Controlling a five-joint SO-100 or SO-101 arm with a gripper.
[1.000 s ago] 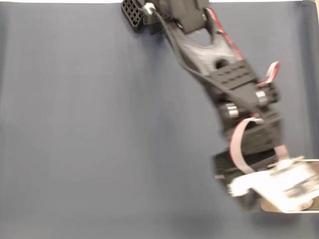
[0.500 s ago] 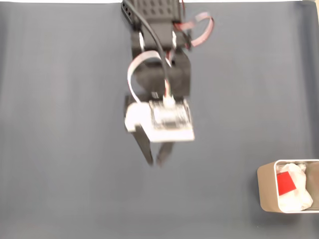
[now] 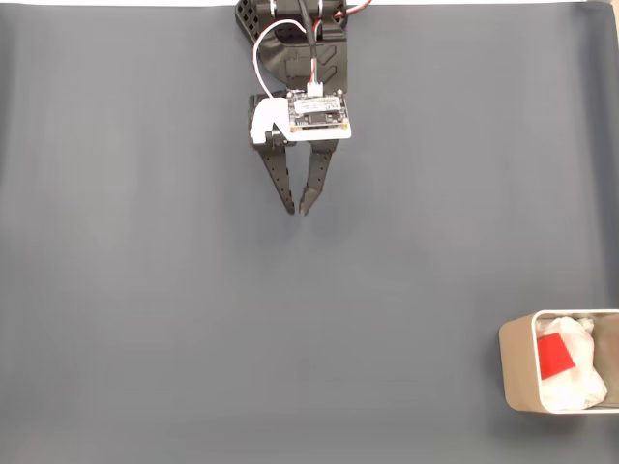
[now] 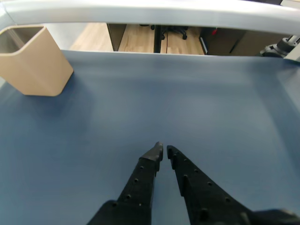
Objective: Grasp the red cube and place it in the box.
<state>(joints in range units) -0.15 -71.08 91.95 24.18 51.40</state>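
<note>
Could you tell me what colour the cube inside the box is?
Bright red; the cube shows best in the fixed view, lying on white paper in the box.

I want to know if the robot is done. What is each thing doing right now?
red cube: lying inside the box, on the white lining.
box: upright, open on top, cube inside.
pincer: empty, tips nearly shut, far from the box.

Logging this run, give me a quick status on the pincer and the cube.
Pincer shut, empty, near the mat's top edge. Red cube in the box, on the white lining. Nothing in the way.
</note>
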